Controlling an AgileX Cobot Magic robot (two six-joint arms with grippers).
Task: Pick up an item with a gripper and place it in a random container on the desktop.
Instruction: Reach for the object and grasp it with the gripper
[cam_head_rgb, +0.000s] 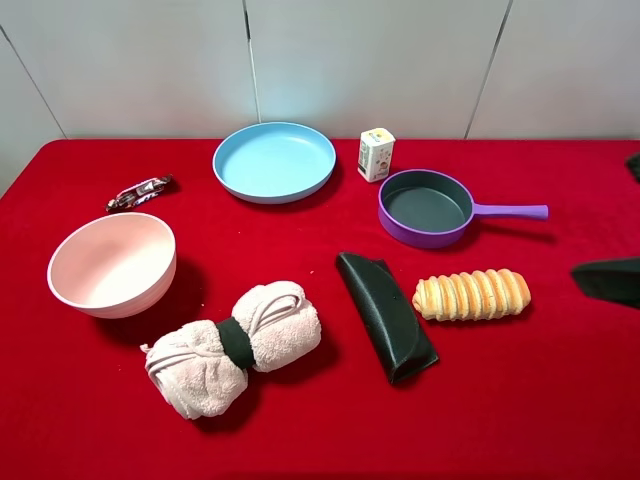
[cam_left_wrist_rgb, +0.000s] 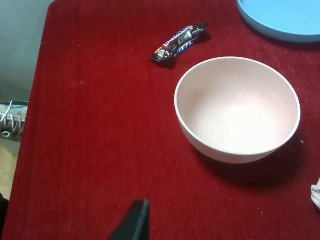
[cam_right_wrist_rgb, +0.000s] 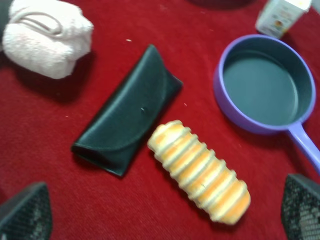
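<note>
The rolled pale pink towel with a dark band lies on the red desktop at the front left; one end shows in the right wrist view. The light blue plate sits empty at the back centre, its edge also in the left wrist view. My right gripper hovers at the right edge, open and empty, with its fingers wide apart over the bread roll. Only one finger of my left gripper shows, over bare cloth in front of the pink bowl, far from the towel.
A pale pink bowl stands at the left, with a candy bar behind it. A purple pan, a small carton, a golden bread roll and a black pouch fill the centre and right.
</note>
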